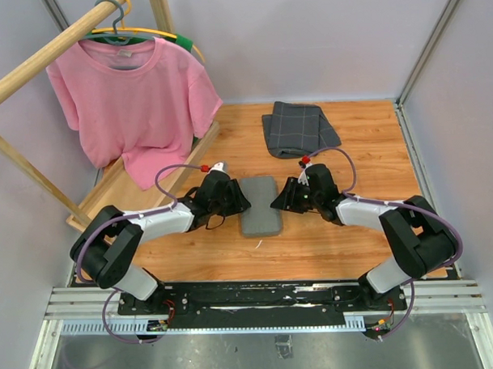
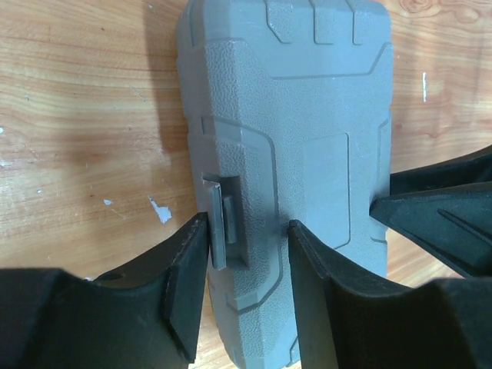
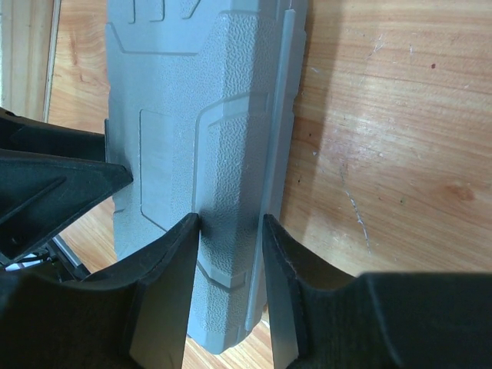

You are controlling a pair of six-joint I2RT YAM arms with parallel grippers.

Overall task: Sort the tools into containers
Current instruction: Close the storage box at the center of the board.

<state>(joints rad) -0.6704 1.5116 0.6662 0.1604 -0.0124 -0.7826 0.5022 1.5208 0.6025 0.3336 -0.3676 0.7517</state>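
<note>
Currently, on the top view, the grey tool case (image 1: 259, 206) lies flat and closed on the wooden table (image 1: 314, 251), in the middle between the two arms, long axis running away from the bases. I have the left gripper (image 2: 247, 231) at the case's left long edge. Its fingers (image 2: 184, 284) are parted and straddle the side latch (image 2: 223, 219): one finger touches the latch, the other sits on the textured lid with a gap to the latch, so nothing is clamped. The latch stands out from the case. The right gripper (image 3: 229, 223) is at the opposite long edge, partly closed, with its fingers (image 3: 165, 292) on either side of a raised strip of lid just inside the rim. I see no squeeze on the plastic, but it likely grips the case there. Each wrist view shows the other arm's dark fingertip resting against the far side of the case. Beyond the case, a folded grey cloth (image 1: 300, 127) lies toward the back of the table, well apart. A pink T-shirt (image 1: 130, 99) hangs from the wooden rack (image 1: 32, 64) at back left.
</note>
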